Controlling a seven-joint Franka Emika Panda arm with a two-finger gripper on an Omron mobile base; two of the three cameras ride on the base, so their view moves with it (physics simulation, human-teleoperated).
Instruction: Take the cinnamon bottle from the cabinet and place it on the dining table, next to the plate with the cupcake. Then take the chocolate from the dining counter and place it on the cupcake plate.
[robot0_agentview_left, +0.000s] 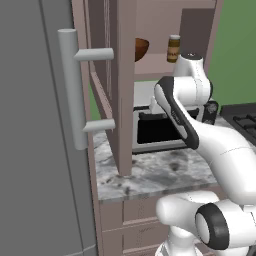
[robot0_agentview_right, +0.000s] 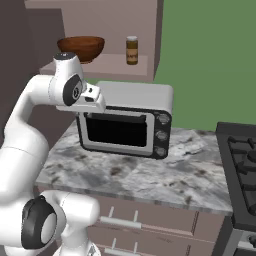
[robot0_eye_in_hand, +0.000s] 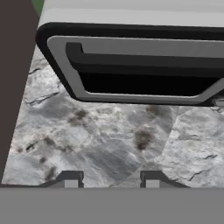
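Observation:
The cinnamon bottle (robot0_agentview_left: 173, 48) (robot0_agentview_right: 132, 50), a small brown jar with a pale lid, stands upright on the shelf of the open pinkish-brown cabinet (robot0_agentview_left: 150, 69) (robot0_agentview_right: 107, 15). My gripper (robot0_eye_in_hand: 110, 179) hangs well below that shelf and points down at a veined marble counter (robot0_eye_in_hand: 105, 140). Its two fingertips stand apart with nothing between them. In the right base view my hand (robot0_agentview_right: 93, 98) sits in front of the toaster oven's upper left corner. The dining table, plate, cupcake and chocolate are out of view.
A wooden bowl (robot0_agentview_left: 141, 48) (robot0_agentview_right: 81, 47) shares the shelf, left of the jar. A silver toaster oven (robot0_agentview_right: 125, 125) (robot0_eye_in_hand: 131, 65) stands on the counter. The cabinet's open door (robot0_agentview_left: 112, 85) with a bar handle juts out on the left beside a grey door. A black stove (robot0_agentview_right: 242, 165) lies right.

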